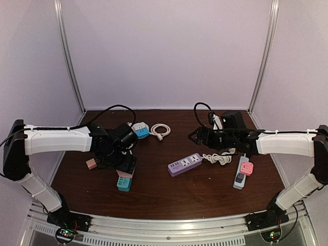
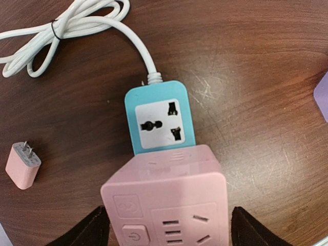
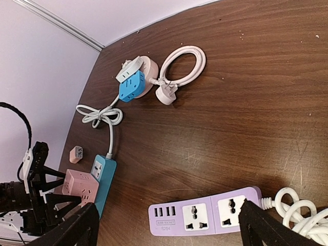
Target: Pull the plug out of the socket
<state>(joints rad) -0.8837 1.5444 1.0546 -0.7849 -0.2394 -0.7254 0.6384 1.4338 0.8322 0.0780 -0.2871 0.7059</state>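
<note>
The left gripper stands wide astride the pink cube, which sits plugged on the middle of the teal strip; the strip's other socket is bare. A small pink plug lies loose on the table, well apart. The right gripper hangs wide over the purple strip, holding nothing, and that strip's sockets are bare too.

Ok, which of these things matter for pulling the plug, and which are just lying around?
In the job: pink cube adapter, sitting on the teal power strip; left gripper straddling it.

Lying about: small pink charger, purple power strip, blue cube socket, pink coiled cable, pink-and-grey strip.
</note>
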